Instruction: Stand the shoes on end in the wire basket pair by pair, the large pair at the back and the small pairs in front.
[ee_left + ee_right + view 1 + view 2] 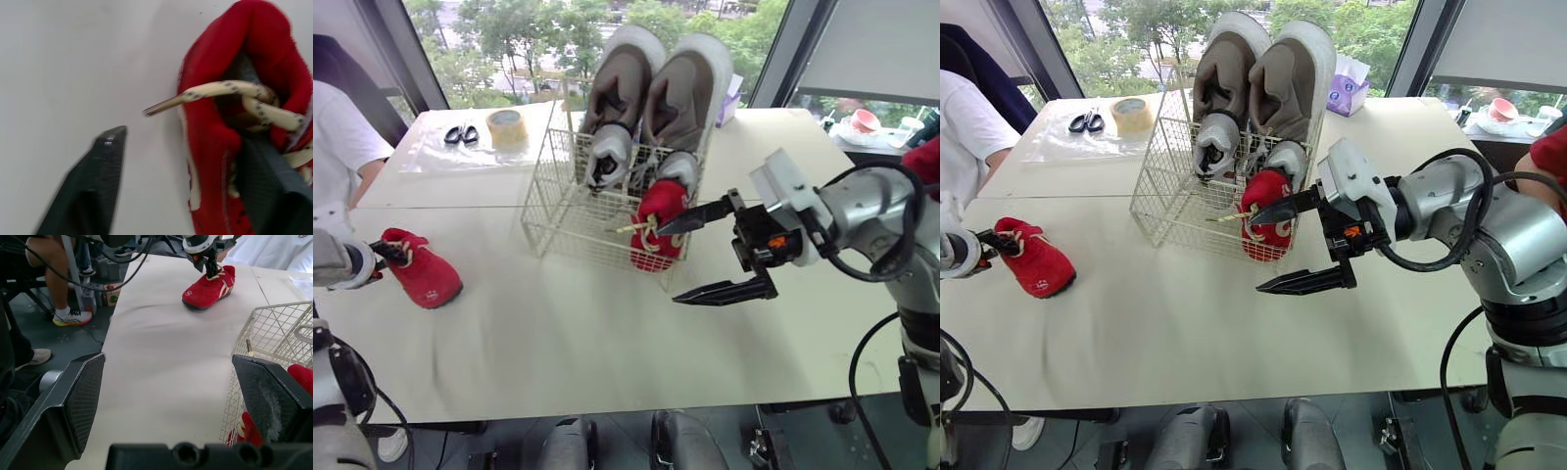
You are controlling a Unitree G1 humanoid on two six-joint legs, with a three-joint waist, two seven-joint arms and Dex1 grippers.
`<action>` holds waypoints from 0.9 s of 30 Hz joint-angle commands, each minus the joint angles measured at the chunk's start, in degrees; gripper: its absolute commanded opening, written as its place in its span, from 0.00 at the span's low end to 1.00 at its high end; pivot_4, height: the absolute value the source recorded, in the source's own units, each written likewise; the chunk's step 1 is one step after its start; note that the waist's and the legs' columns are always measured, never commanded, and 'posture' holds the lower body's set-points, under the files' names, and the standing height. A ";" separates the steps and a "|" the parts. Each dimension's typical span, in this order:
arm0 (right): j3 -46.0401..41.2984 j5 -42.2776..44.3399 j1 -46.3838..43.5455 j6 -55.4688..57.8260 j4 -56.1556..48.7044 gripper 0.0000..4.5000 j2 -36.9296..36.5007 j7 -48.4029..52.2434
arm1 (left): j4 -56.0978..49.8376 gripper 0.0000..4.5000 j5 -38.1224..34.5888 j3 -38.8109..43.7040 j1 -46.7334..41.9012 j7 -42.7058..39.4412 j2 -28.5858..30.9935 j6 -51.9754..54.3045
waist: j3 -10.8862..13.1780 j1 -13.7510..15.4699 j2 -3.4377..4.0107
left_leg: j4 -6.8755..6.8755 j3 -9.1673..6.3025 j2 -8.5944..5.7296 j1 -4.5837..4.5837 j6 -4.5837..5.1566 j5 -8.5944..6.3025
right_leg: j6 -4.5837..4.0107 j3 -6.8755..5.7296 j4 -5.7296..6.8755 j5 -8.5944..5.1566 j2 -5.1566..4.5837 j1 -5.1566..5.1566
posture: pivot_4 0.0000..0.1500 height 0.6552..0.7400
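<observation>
Picking up the red shoe (pixel 429 278) from the bench (pixel 558 333), I have left fingers (pixel 95 191) apart around its edge, right fingers (pixel 724 291) wide; next I squeeze.

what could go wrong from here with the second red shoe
1. The left claw is open astride just the collar of the red shoe on the table; a thin pinch there may slip on lifting.
2. Its loose lace could snag on the wire basket.
3. The open right claw sits close to the basket's front and might nudge it.
</observation>
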 commanded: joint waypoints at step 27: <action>-4.09 0.67 -4.69 3.10 6.46 1.00 -1.13 -2.27 | -65.44 0.01 -12.36 5.05 3.55 -19.04 -30.10 -29.58 | -0.03 -0.09 -0.14 | 0.23 -0.05 -0.22 -0.63 -0.09 0.33 | 0.09 -0.08 0.25 0.11 -0.03 -0.51 | 1.00 1.00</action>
